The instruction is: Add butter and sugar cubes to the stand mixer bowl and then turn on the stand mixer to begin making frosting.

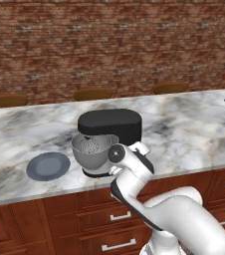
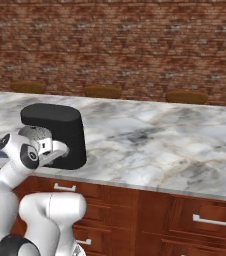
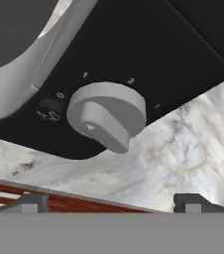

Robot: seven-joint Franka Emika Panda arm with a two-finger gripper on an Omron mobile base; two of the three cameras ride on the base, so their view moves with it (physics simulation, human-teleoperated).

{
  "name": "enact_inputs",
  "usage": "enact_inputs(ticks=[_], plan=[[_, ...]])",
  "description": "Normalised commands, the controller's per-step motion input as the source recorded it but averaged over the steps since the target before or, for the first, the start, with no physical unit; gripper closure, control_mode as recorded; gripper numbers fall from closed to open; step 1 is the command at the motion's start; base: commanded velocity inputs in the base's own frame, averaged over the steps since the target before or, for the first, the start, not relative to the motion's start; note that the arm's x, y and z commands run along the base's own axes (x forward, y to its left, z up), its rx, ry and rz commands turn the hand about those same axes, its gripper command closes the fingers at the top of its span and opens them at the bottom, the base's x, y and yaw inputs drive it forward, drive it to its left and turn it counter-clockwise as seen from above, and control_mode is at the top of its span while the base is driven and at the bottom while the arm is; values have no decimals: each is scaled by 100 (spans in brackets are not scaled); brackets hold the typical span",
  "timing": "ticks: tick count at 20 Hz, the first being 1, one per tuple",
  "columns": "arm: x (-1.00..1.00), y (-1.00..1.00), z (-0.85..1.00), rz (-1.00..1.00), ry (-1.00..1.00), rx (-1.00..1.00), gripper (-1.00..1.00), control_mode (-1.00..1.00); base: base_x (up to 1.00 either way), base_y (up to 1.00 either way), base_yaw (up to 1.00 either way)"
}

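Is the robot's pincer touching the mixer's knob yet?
Apart. In the hand view the open pincer has its two fingertips low in the picture, with marble counter showing between them and the knob.

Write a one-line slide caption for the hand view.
Open hand facing the round silver speed knob on the black stand mixer's base, above the marble counter.

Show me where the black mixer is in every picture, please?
Left base view: the stand mixer stands mid-picture on the marble counter, its grey bowl in front, right of the blue-grey plate.
Right base view: the mixer is at the left, partly behind the white arm.
Hand view: its black base spans the top, with the silver knob in the middle.
Shared landmark: the marble counter.
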Motion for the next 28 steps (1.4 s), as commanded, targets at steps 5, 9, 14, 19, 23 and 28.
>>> enact_inputs(ticks=[5, 9, 14, 19, 23, 28], plan=[[43, 16, 0, 0, 0, -6, -100, -100, 0, 0, 0], [26, 13, 0, 0, 0, -8, -100, -100, 0, 0, 0], [24, 9, -5, 0, 0, -9, -100, -100, 0, 0, 0], [18, 1, -17, 0, 0, -8, -100, -100, 0, 0, 0], [15, 0, -32, 0, 0, -7, -100, -100, 0, 0, 0], [11, 0, -22, 6, -3, -1, -100, -100, 0, 0, 0]])
